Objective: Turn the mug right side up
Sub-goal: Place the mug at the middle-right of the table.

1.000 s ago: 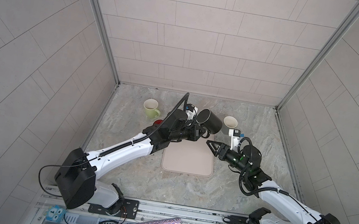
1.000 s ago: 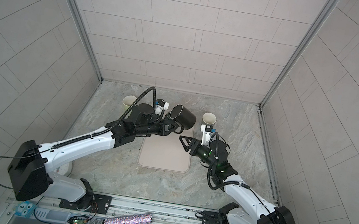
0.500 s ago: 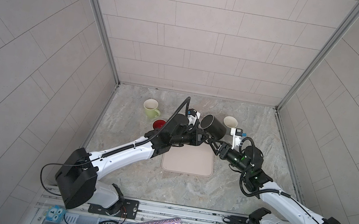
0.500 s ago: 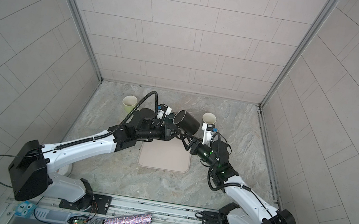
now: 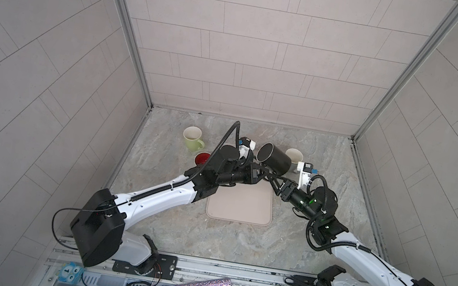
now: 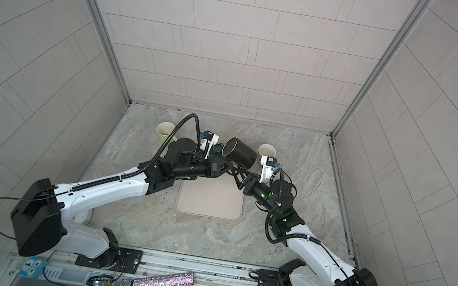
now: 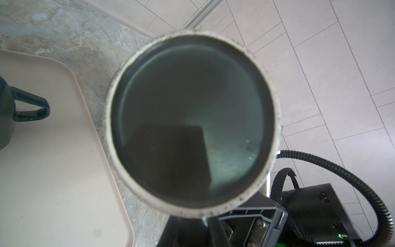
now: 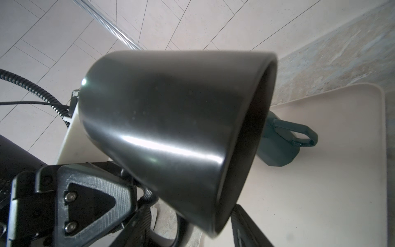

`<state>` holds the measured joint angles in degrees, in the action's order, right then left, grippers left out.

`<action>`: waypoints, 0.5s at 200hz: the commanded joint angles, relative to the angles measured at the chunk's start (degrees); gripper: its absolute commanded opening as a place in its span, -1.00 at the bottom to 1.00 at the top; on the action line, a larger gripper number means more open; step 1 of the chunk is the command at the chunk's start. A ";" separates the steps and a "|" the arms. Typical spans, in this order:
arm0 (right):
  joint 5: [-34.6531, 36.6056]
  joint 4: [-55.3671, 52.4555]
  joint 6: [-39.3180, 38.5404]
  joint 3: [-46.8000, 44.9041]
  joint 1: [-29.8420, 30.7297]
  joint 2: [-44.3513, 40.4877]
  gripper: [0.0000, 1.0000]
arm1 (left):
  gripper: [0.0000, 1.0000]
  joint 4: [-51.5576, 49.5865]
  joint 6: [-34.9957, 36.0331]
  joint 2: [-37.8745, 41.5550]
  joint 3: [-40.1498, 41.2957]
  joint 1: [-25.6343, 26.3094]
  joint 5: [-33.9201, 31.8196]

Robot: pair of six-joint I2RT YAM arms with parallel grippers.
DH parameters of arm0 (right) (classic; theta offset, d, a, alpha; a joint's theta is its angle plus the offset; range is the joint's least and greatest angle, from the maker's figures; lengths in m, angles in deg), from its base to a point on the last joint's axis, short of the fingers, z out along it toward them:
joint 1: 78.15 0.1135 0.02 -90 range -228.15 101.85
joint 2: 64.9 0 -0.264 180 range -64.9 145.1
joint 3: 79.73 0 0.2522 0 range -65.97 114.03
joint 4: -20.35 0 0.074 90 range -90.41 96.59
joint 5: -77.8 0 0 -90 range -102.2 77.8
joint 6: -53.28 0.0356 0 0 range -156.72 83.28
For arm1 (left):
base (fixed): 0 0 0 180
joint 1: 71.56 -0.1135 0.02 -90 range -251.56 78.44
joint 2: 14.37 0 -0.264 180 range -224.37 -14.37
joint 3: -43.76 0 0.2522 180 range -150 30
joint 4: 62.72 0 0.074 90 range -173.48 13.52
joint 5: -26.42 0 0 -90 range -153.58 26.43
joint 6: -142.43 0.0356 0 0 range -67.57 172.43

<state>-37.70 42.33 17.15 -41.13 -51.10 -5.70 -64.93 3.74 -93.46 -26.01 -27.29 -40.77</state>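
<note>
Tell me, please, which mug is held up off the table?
The black mug, tilted in mid-air; the green mug and cream mug stand on the table.

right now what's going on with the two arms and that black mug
The left gripper holds the black mug in the air, tipped on its side, near the far end of the beige tray. The right gripper is right under it with fingers spread on either side of the mug's lower part; whether they touch is unclear. The mug is not upright yet.
</note>
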 commanded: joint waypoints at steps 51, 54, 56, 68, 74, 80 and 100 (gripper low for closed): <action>-2.24 5.21 -0.96 1.17 0.46 -0.92 0.05 | -1.00 9.65 -2.47 -0.98 -0.57 1.31 5.32; -2.31 5.43 -1.01 1.12 0.44 -0.87 0.03 | -1.00 9.62 -2.47 -0.96 -0.56 1.30 5.38; -2.42 5.62 -1.04 1.14 0.41 -0.91 0.01 | -1.00 9.56 -2.51 -0.86 -0.58 1.29 5.40; -2.80 6.16 -1.18 1.25 0.44 -0.93 -0.04 | -1.00 9.39 -2.39 -0.76 -0.57 1.33 5.84; -2.86 5.98 -1.31 1.42 0.43 -0.90 -0.05 | -1.00 9.50 -2.43 -0.66 -0.45 1.29 5.87; -2.96 5.91 -1.39 1.47 0.45 -0.92 -0.05 | -1.00 9.66 -2.38 -0.56 -0.38 1.34 5.70; -3.96 6.99 -1.77 1.66 0.45 -0.94 -0.06 | -1.00 12.03 -3.43 -0.88 0.66 1.34 6.36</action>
<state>-38.33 44.13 17.10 -41.13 -51.21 -6.05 -61.59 1.73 -94.67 -25.64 -27.29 -40.00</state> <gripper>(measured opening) 0.474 0.173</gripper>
